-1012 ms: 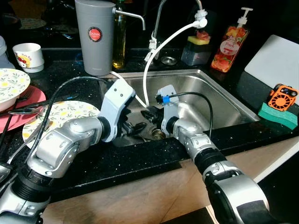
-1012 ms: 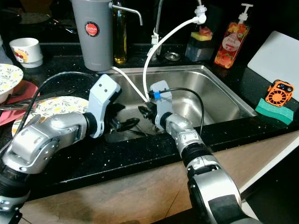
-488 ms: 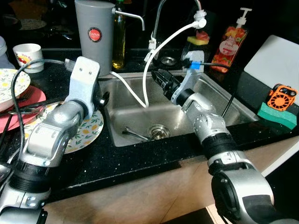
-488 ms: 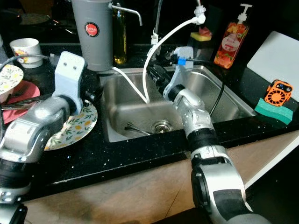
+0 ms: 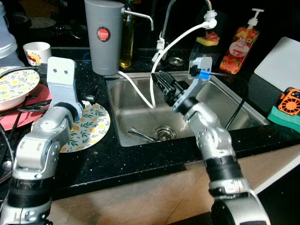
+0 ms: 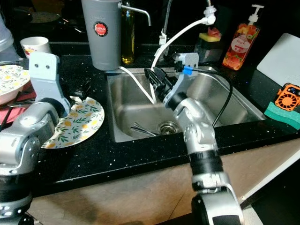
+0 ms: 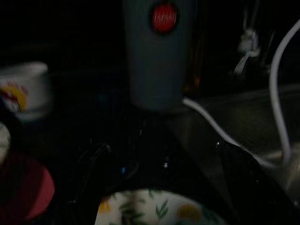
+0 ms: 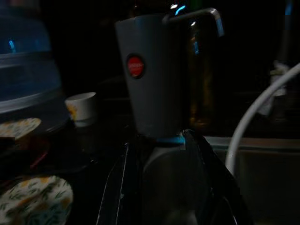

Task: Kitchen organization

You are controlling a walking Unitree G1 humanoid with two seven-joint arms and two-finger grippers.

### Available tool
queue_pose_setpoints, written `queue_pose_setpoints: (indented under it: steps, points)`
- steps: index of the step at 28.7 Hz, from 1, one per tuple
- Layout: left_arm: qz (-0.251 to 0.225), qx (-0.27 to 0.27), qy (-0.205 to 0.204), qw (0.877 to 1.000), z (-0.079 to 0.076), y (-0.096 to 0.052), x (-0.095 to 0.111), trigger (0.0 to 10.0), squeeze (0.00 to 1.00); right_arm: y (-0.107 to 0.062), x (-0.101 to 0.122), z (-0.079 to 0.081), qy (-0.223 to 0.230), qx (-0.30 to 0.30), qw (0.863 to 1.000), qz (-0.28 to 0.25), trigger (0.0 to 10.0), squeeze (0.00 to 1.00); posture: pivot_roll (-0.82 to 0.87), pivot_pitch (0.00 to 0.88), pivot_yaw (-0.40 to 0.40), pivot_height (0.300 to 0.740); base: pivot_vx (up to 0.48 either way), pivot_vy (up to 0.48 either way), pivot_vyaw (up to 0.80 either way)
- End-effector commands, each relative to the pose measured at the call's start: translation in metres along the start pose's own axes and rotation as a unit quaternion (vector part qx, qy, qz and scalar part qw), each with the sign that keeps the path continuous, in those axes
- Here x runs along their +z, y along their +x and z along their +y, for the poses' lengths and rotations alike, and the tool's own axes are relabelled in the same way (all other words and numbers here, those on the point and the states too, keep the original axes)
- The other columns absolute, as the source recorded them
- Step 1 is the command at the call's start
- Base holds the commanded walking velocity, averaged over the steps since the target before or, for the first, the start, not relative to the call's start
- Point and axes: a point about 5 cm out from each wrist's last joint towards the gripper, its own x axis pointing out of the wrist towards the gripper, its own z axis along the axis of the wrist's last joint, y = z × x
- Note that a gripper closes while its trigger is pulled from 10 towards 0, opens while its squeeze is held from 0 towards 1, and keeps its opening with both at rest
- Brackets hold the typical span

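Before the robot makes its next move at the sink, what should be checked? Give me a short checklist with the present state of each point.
1. Right gripper empty, fingers apart: ok.
2. Right gripper free of the white hose: not ok, it passes very close.
3. Utensils lie reachable beside the drain: ok.
4. Left gripper open above the floral plate: ok.
5. Left gripper holds nothing: ok.
6. Grey dispenser upright behind the sink: ok.

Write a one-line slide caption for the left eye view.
Right end effector raised over the sink, left end effector above a floral plate, cutlery by the drain.
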Motion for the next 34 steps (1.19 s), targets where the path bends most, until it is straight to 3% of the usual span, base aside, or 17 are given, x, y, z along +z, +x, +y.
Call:
queue_pose_setpoints:
  steps: [1,3,6,7,8,10,14,15,16,21,26,31,34]
  points:
    - [-0.008,-0.001,0.041,0.999,-0.007,-0.003,0.000,10.0,0.00,-0.008,0.003,-0.004,-0.010,-0.013,1.000,-0.002,10.0,0.00,-0.01,0.120,-0.061,0.740,0.000,0.000,0.00]
    - [0.002,0.005,0.072,0.997,-0.008,-0.004,-0.002,10.0,0.00,-0.011,0.002,-0.003,-0.010,-0.013,1.000,0.001,10.0,0.00,-0.01,0.121,-0.057,0.740,0.000,0.000,0.00]
    - [0.036,0.033,0.077,0.996,-0.004,-0.005,-0.009,10.0,0.00,-0.014,0.001,-0.002,-0.009,-0.014,1.000,0.008,10.0,0.00,-0.01,0.119,-0.052,0.740,0.000,0.000,0.00]
    - [0.058,0.073,0.064,0.994,0.004,-0.005,-0.013,10.0,0.00,-0.015,0.001,-0.001,-0.009,-0.008,1.000,0.014,10.0,0.00,-0.01,0.118,-0.052,0.740,0.000,0.000,0.00]
    - [0.058,0.073,0.064,0.994,0.004,-0.005,-0.013,10.0,0.00,-0.015,0.001,-0.001,-0.009,-0.008,1.000,0.014,10.0,0.00,-0.01,0.118,-0.052,0.740,0.000,0.000,0.00]
    - [0.086,0.127,0.050,0.987,0.014,-0.006,-0.018,10.0,0.00,-0.017,0.000,0.002,-0.009,0.001,1.000,0.026,10.0,0.00,-0.01,0.118,-0.052,0.740,0.000,0.000,0.00]
    - [0.120,0.166,0.014,0.979,0.019,-0.009,-0.023,10.0,0.00,-0.017,-0.002,0.006,-0.004,0.021,0.999,0.047,10.0,0.00,0.00,0.116,-0.053,0.740,0.000,0.000,0.00]
    - [0.120,0.166,0.014,0.979,0.019,-0.009,-0.023,10.0,0.00,-0.017,-0.002,0.006,-0.004,0.021,0.999,0.047,10.0,0.00,0.00,0.116,-0.053,0.740,0.000,0.000,0.00]
    - [0.125,0.193,-0.014,0.973,0.024,-0.010,-0.026,10.0,0.00,-0.016,-0.002,0.007,0.002,0.034,0.998,0.054,10.0,0.00,0.00,0.116,-0.053,0.740,0.000,0.000,0.00]
    - [0.105,0.246,-0.001,0.964,0.041,-0.012,-0.019,10.0,0.00,-0.013,-0.005,0.018,0.031,0.095,0.991,0.091,10.0,0.00,0.00,0.114,-0.053,0.740,0.000,0.000,0.00]
    - [0.105,0.284,0.013,0.953,0.052,-0.017,-0.015,10.0,0.00,-0.017,-0.011,0.025,0.024,0.136,0.983,0.124,10.0,0.00,0.00,0.114,-0.056,0.740,0.000,0.000,0.00]
    - [0.106,0.342,-0.016,0.934,0.066,-0.027,-0.016,10.0,0.00,-0.018,-0.013,0.030,0.026,0.156,0.977,0.141,10.0,0.00,0.01,0.114,-0.055,0.740,0.000,0.000,0.00]
    - [0.106,0.344,-0.015,0.933,0.069,-0.029,-0.016,10.0,0.00,-0.018,-0.013,0.031,0.027,0.161,0.976,0.144,10.0,0.00,0.01,0.114,-0.055,0.740,0.000,0.000,0.00]
